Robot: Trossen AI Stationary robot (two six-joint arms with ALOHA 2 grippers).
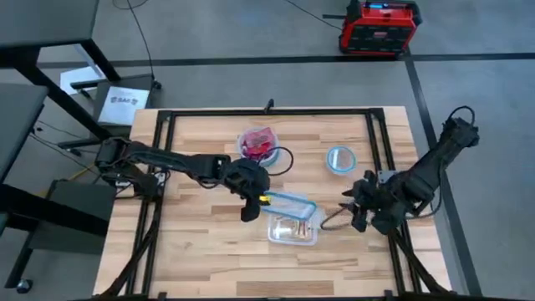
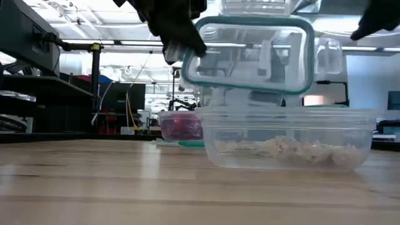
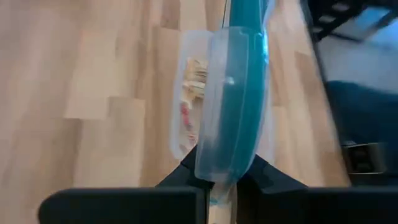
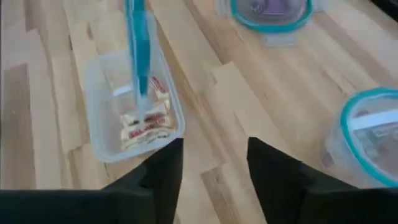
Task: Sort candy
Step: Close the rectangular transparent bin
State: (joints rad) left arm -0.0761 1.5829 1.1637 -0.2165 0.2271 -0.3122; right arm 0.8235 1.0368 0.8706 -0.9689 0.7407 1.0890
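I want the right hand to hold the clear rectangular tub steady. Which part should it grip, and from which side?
Probably the rim of the short wall facing the right hand, coming from that side, one finger inside and one outside. The tub stands open: the left hand holds its lid on edge above it, and the candy lies low inside.

Even, bright overhead light washes my tabletop; ceiling lamps glare behind in the low view, and my wrist views blur softly.
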